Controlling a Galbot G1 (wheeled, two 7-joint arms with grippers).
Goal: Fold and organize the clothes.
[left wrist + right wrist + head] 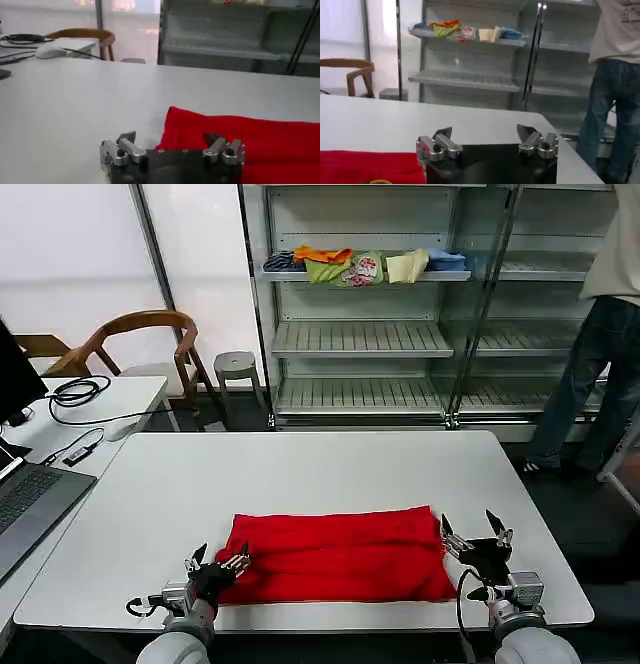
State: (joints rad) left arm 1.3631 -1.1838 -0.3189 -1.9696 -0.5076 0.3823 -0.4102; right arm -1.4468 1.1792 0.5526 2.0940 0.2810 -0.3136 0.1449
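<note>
Shirt (338, 555) between left tool (218, 565) and right tool (472, 536)

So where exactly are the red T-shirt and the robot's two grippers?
red T-shirt (335, 556), head view, middle of the folded cloth.
left gripper (218, 562), head view, between its open fingertips at the shirt's left end.
right gripper (472, 533), head view, between its open fingertips.

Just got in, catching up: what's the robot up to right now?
It is folding a red T-shirt lying in a wide band near the front edge of the white table. The left hand is open at the shirt's left end, the right hand open at its right end. Neither grips the cloth yet.
</note>
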